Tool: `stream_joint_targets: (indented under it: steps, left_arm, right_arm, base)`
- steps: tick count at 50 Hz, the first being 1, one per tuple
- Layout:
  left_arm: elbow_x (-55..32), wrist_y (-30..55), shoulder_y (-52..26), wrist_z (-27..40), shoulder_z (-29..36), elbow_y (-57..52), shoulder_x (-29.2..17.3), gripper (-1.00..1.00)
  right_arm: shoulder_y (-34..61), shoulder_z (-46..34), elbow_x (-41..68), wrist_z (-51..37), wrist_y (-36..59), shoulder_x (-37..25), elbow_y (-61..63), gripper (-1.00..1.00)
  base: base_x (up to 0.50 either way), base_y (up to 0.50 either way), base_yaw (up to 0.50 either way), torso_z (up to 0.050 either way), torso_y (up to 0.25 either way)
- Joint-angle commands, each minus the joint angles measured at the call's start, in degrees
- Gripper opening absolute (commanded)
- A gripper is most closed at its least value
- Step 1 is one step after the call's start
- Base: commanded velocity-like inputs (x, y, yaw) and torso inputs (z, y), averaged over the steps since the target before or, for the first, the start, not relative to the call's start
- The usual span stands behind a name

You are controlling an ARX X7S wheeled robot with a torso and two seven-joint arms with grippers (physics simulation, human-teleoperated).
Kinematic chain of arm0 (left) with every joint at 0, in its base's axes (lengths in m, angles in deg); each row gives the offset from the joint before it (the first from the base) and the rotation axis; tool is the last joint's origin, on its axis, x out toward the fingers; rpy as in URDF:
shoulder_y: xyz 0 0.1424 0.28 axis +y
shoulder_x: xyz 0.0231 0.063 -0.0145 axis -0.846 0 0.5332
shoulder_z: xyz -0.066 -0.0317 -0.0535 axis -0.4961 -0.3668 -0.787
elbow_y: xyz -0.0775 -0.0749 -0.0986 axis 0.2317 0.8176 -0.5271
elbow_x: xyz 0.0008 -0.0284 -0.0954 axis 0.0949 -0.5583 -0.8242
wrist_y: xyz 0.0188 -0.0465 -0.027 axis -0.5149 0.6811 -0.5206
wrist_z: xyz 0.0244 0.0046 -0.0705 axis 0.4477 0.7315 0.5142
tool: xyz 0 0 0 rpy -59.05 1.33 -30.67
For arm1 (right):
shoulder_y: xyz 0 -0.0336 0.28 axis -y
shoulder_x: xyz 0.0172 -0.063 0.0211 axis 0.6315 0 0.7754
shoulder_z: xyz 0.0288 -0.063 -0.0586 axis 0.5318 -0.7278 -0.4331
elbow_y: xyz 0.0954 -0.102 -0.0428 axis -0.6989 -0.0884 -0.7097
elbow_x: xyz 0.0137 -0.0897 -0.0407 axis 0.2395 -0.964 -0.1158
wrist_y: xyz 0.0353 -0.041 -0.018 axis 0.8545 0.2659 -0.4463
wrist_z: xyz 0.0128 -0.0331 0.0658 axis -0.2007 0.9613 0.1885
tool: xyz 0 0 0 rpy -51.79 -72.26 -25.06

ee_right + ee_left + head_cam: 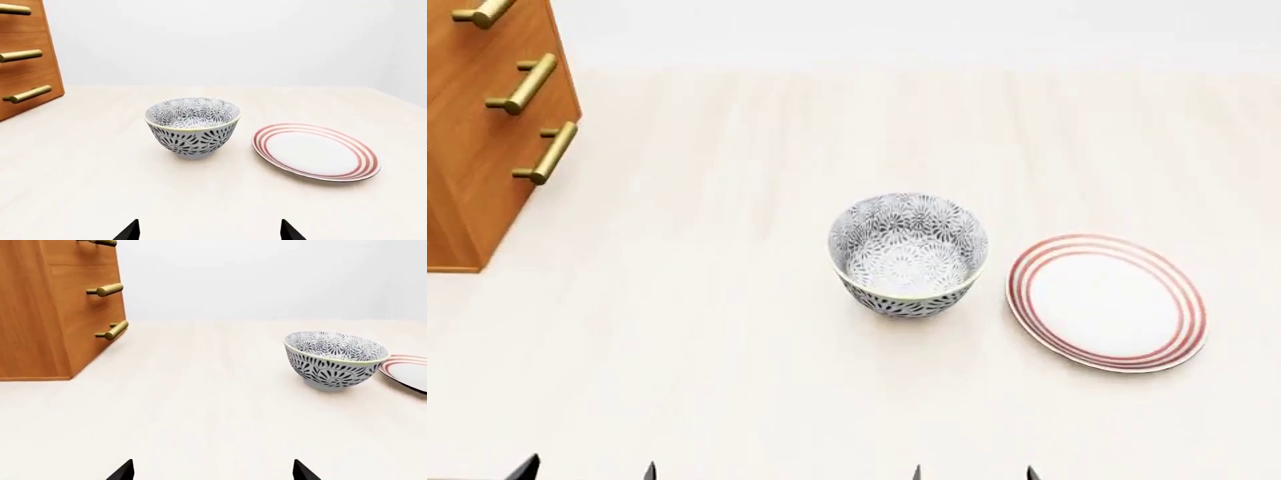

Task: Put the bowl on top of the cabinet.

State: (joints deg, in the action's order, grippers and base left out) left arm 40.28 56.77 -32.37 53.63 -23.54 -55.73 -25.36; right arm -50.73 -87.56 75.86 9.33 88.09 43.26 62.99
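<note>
The bowl (908, 255) (335, 359) (193, 126), white with a dense dark floral pattern, stands upright on the pale table near its middle. The orange-brown cabinet (481, 130) (53, 310) (27, 60) with brass bar handles stands at the far left; its top is out of view. My left gripper (590, 470) (212, 471) is open at the near edge, well short of the bowl. My right gripper (974, 472) (209, 231) is open too, also well short of the bowl, nothing between its fingers.
A flat white plate with red rings (1105, 300) (313, 151) (407, 371) lies right beside the bowl on its right. The pale wooden table (721, 360) stretches to a white wall behind.
</note>
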Motion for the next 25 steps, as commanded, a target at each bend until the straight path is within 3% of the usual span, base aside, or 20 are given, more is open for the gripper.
stream_joint_targets:
  steps: [1,12,25]
  left_arm:
    - [1.05,-0.33,0.33,-1.35,-0.78,0.15,0.74,1.00]
    - [0.44,-0.41,0.52,-0.15,0.45,-0.14,-0.18,1.00]
    - [-0.40,-0.66,0.41,0.82,1.53,0.13,-1.00,1.00]
  right_arm:
    - [-0.52,0.60,-0.66,0.60,0.71,0.73,0.86,1.00]
    - [-0.36,0.49,1.19,-1.66,0.01,0.18,0.81,1.00]
    - [-0.49,-0.45,2.78,-2.74,-0.18,-0.82,1.17,1.00]
  base:
    - [0.00,0.00,0.00,0.000,0.000]
    - [0.00,0.00,0.00,0.000,0.000]
    - [0.00,0.50,0.00,0.000,0.000]
